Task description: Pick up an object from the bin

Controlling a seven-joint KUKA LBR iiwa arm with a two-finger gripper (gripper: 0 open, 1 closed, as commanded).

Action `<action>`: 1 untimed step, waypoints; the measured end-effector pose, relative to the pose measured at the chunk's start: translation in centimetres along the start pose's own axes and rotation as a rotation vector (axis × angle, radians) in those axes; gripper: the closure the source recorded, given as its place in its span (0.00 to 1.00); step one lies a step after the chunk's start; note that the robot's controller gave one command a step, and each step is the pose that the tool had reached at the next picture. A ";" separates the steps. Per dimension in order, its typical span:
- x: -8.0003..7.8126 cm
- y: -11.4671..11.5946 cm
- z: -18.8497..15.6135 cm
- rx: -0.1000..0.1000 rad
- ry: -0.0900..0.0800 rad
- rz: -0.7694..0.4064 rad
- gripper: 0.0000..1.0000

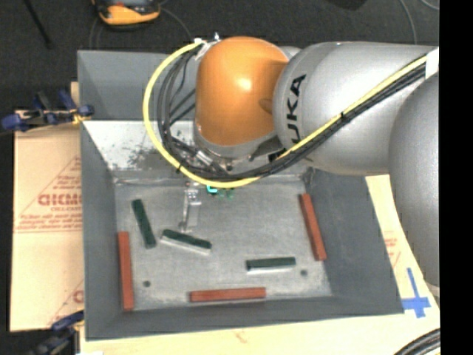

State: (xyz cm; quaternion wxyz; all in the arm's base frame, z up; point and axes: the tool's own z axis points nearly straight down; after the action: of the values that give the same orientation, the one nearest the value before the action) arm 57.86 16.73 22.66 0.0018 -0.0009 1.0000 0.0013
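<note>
Dark green flat bar (186, 241) lies tilted, left of centre in the grey metal bin (344, 205), just below the gripper (191, 211); whether that is open or closed, I cannot tell; two other green bars (270, 264) and three reddish-brown bars (312, 226) share the bin; dark floor (44, 6) surrounds it.

The fat grey arm (355, 102) has black KUKA letters (292, 109) and a round orange cover (236, 87). A yellow cable (146, 106) loops round it. Its gripper (190, 214) is silver.

Place: a robot lab (probably a test cell)
Signs: KUKA arm (332, 102), grey metal bin (96, 198), cabled orange devices (124, 2)
</note>
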 end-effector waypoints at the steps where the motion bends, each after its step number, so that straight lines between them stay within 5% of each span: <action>1: 1.0 -1.1 2.7 0.001 -0.007 -0.066 0.00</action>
State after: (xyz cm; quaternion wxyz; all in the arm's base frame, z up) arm 56.89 15.67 19.90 0.0052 -0.0340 0.9994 0.0007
